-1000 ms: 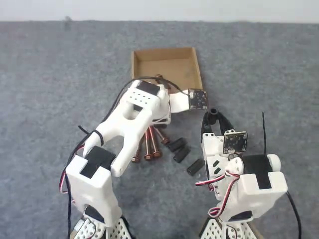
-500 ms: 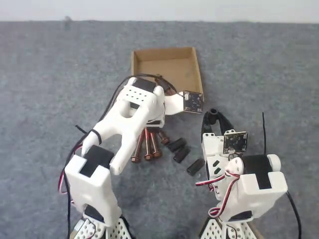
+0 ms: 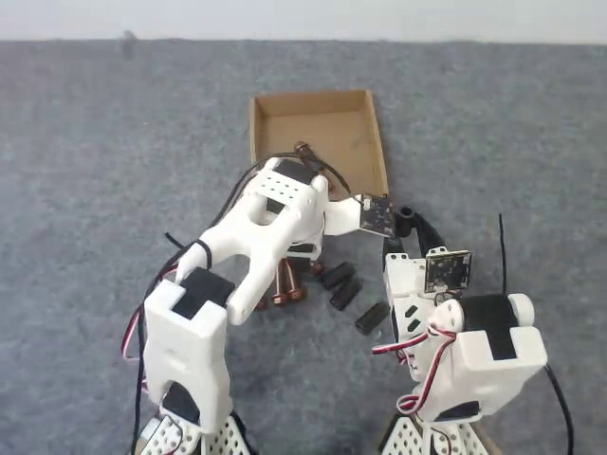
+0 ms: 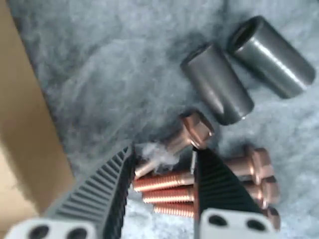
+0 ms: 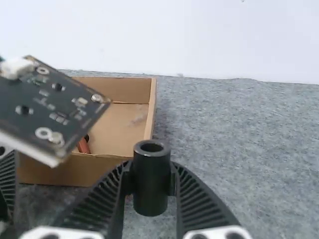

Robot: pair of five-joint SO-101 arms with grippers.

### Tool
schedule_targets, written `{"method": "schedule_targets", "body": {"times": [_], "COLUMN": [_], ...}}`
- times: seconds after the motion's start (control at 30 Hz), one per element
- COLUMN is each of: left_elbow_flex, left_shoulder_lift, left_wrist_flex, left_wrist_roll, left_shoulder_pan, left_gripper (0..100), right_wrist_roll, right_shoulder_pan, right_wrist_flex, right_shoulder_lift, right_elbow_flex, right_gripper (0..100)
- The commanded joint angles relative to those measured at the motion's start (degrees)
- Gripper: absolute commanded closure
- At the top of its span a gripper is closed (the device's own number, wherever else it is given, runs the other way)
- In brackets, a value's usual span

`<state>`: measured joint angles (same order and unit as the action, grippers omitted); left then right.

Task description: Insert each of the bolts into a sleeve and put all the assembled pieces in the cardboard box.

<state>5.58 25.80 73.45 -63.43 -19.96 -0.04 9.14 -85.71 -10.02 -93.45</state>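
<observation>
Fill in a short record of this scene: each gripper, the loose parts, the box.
Left gripper: open, astride one bolt, other bolts beside it
Right gripper: shut on an upright sleeve
Loose sleeves: three, beside the bolts
Cardboard box: beyond the bolts, top open

Grey felt-like table cover [image 3: 95,142] runs to a plain white wall [image 3: 303,17]
</observation>
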Motion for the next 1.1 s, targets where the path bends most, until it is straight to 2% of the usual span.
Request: {"method": "schedule_targets", "body": {"times": [0.0, 0.17, 0.33, 0.57, 0.8, 1.07], "left_elbow_flex": [-1.5, -1.4, -1.5, -2.2, -4.5, -5.9], "left_shoulder_lift": [-0.9, -0.8, 1.1, 1.7, -0.2, -9.5], "left_wrist_flex": [-0.1, 0.0, -0.3, 0.5, 6.9, 7.5], "left_wrist_roll": [-0.3, 0.0, 8.3, 17.5, 24.8, 39.1], "left_shoulder_pan": [-1.1, -3.1, -7.3, -7.6, -9.6, -3.4], "left_gripper": [82, 86, 99, 99, 99, 99], "right_wrist_roll": [-0.3, -0.3, -0.3, -0.3, -0.3, -0.3], "right_shoulder_pan": [-0.5, -0.5, -0.5, -0.5, -0.6, -1.0], "right_wrist_flex": [0.1, 0.1, 0.1, 0.1, 0.1, 0.1], "right_shoulder_lift": [0.0, 0.0, 0.0, 0.0, 0.0, 0.0], "right_elbow_flex": [-1.2, -1.2, -1.2, -1.2, -1.2, -0.4], "right_gripper": [99.3, 99.3, 99.3, 99.3, 99.3, 99.3]}}
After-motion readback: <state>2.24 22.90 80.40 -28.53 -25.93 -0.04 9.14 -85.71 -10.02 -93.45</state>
